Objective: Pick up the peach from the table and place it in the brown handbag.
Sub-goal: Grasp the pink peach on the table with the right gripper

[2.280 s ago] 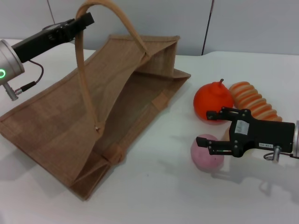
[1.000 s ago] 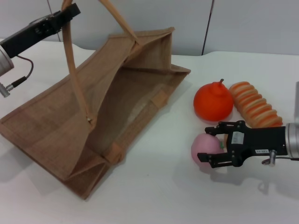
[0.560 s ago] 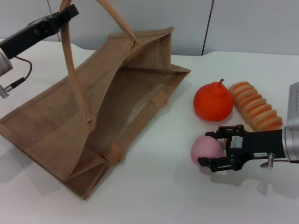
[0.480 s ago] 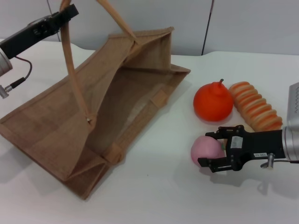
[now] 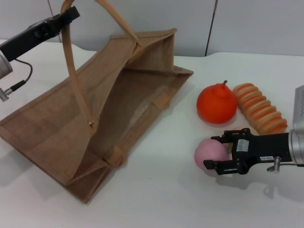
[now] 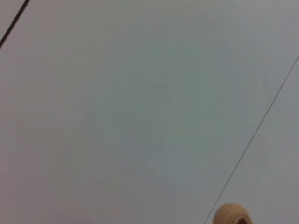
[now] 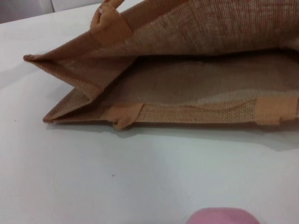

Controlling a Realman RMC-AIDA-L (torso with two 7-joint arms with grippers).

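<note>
The small round matte pink peach (image 5: pixel 210 152) rests on the white table (image 5: pixel 161 199) at 5 o'clock in the head view, well apart from the large tan-brown woven jute handbag (image 5: pixel 95 118), which lies on its side at 9 o'clock with its mouth facing the fruit. An orange stemmed fruit (image 5: pixel 217 105) and a ridged orange-and-cream pastry-shaped item (image 5: pixel 260 110) sit near the peach at its 1 o'clock.

The right claw (image 5: pixel 222 153) brackets the peach from its 3 o'clock side, black fingers partly spread above and below it; contact looks close, but a firm grip is not confirmed. The left claw (image 5: pixel 66 16), at 11 o'clock, pinches one looped light-brown handle (image 5: pixel 76 71) and holds it raised, propping the bag open.

Procedure for the step in hand: close the fingers across the widest part of the peach, squeezing gently. Lift straight up before travelling, clearing the orange fruit. Keep the handle raised during transfer.
</note>
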